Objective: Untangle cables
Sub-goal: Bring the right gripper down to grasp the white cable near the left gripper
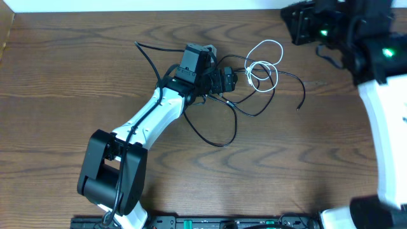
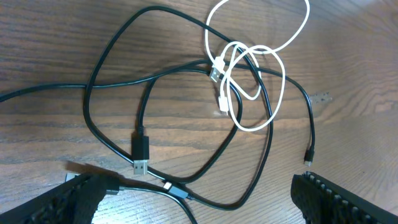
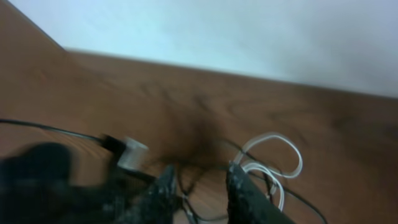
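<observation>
Overhead and wrist views. A brown wood-grain tabletop point(image 1: 76, 76) filled the scene, with a pale wall point(image 3: 249, 37) behind its far edge.

The white left arm point(image 1: 152, 117) reached from the near edge towards the middle of the tabletop. The right arm point(image 1: 381, 108) ran up the right side to the far right corner.

The left hand point(image 1: 226, 81) hung just beside the tangle. In its wrist view the two dark fingers point(image 2: 81, 196) stood spread wide at the lower corners, with nothing gripped between them. The right hand point(image 3: 198, 183) sat near the far edge, apart from the cords. Its fingers were parted by a narrow gap, and nothing held could be made out in the blur.

The black cable point(image 1: 216, 141) lay on the tabletop in wide loops. One loop swung towards the near side, and one free end lay out to the right. The white cable point(image 1: 267, 44) lay on the far right side of the tangle. It was coiled in several small loops that crossed the black strands, so the two cords were interlaced.

A black plug with a metal tip point(image 2: 140, 155) lay inside the black loops. The small plug point(image 2: 308, 158) of the free end lay apart, to the right. Two white plugs point(image 2: 217, 68) lay close together at the crossing.
</observation>
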Controlling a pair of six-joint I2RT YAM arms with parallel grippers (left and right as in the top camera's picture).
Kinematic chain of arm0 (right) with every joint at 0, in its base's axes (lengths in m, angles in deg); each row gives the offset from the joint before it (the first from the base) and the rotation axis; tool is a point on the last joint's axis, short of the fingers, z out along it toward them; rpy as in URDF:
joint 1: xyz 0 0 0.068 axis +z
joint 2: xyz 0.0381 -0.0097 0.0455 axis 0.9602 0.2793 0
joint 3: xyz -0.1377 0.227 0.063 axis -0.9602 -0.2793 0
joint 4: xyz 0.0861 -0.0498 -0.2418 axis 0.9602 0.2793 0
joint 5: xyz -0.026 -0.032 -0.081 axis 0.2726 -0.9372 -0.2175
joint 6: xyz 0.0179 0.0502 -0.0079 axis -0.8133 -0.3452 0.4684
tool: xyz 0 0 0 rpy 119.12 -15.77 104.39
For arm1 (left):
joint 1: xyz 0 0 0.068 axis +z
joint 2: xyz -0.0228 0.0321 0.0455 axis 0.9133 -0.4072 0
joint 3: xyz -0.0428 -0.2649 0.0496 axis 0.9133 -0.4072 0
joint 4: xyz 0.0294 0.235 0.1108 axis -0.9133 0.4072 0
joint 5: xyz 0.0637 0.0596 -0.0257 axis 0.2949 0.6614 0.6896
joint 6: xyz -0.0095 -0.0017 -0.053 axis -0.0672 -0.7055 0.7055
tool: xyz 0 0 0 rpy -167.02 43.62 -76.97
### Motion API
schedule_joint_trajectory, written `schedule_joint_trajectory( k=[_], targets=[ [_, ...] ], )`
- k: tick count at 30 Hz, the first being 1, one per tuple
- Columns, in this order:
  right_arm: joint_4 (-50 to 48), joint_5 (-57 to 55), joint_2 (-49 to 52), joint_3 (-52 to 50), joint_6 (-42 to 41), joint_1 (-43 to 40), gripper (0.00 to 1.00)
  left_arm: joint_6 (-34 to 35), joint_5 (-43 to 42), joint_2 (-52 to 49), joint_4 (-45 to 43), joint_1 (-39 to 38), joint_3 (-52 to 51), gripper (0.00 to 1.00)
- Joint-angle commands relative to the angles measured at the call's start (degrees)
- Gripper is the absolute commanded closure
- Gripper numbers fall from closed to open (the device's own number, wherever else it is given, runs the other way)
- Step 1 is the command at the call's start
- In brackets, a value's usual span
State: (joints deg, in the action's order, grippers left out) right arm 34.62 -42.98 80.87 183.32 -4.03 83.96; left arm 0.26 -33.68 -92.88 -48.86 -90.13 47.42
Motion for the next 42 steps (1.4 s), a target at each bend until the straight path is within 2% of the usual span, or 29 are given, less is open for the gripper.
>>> schedule_joint_trajectory(
  k=[1, 6, 11, 15, 29, 33, 42],
  targets=[
    [1.5, -1.7, 5.3, 0.0, -0.4, -0.4, 0.72, -1.4, 0.8, 0.3, 0.3, -0.2, 0.8, 0.0],
    [2.8, -1.6, 13.0, 0.0, 0.1, -0.3, 0.65, -1.4, 0.8, 0.3, 1.0, -0.2, 0.8, 0.0],
    [4.3, 3.2, 19.9, 0.0, 11.8, 0.0, 0.65, -1.4, 0.8, 0.3, 1.0, -0.1, 0.8, 0.0],
    [6.4, 3.2, 25.0, 0.0, 17.4, 0.7, 0.6, -1.4, 0.8, 0.3, 1.2, 0.0, 0.8, 0.0],
    [8.9, 3.4, 37.9, 0.0, 30.7, 2.0, 0.65, -1.4, 0.8, 0.3, 1.2, 0.0, 0.8, 0.0],
    [7.3, 3.0, 40.4, 0.0, 31.1, 2.0, 0.69, -1.4, 0.8, 0.3, 1.6, 0.0, 0.8, 0.0],
    [2.8, 2.7, 42.5, -0.1, 30.9, 2.0, 0.7, -1.4, 0.8, 0.3, 1.6, 0.0, 0.8, 0.01]
  ],
)
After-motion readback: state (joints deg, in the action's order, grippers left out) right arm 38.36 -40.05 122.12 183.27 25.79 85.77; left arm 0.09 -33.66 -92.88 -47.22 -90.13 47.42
